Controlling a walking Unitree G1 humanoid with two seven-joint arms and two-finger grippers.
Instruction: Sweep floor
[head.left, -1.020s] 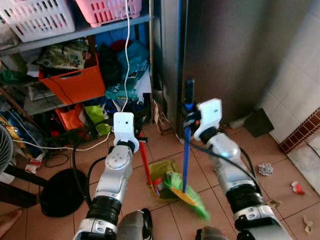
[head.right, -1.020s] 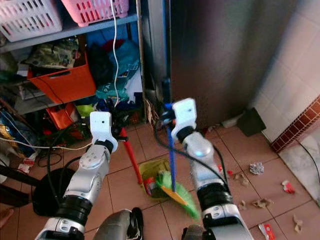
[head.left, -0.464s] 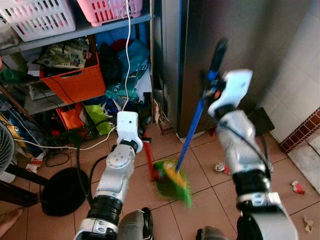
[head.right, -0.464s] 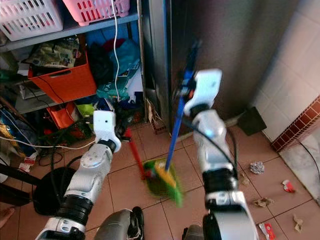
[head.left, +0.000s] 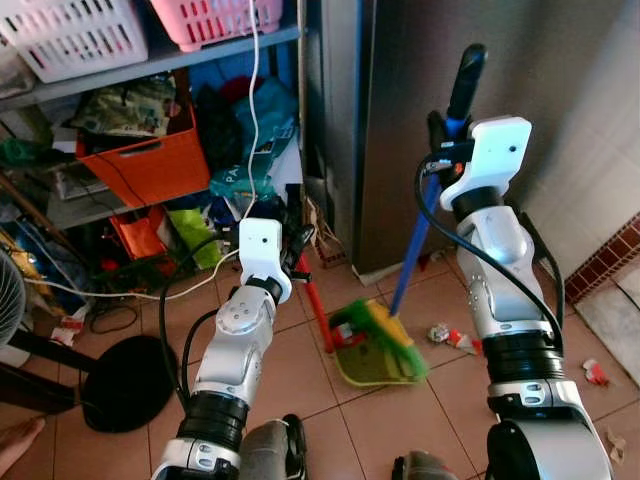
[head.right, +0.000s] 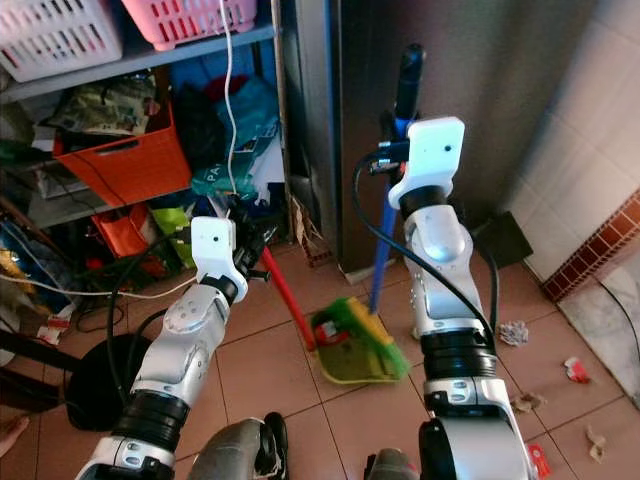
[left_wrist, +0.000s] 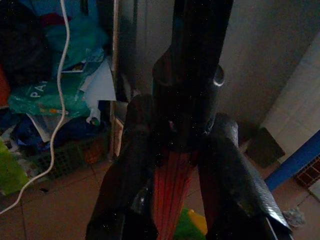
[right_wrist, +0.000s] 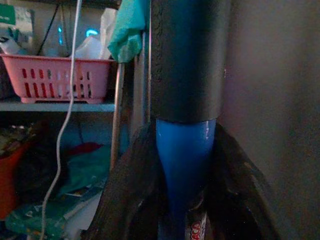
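Observation:
My right gripper (head.left: 440, 150) is shut on the blue broom handle (head.left: 412, 252), held high in front of the grey cabinet. The green and yellow broom head (head.left: 385, 335) rests over the yellow-green dustpan (head.left: 372, 365) on the tiled floor. My left gripper (head.left: 298, 245) is shut on the dustpan's red handle (head.left: 318, 310), which slants down to the pan. The left wrist view shows black fingers (left_wrist: 125, 190) around the red handle (left_wrist: 170, 195). The right wrist view shows the blue handle (right_wrist: 185, 165) between dark fingers (right_wrist: 125, 190). Paper scraps (head.left: 445, 335) lie right of the pan.
A cluttered shelf unit with an orange bin (head.left: 150, 165) and baskets stands at the left. A white cable (head.left: 255, 110) hangs down it. A black fan base (head.left: 120, 385) sits on the floor at lower left. More scraps (head.left: 595, 372) lie by the tiled wall at right.
The right arm has straightened and moved right, carrying the broom head across the floor to the right over the dustpan. The dustpan and left gripper have shifted right too.

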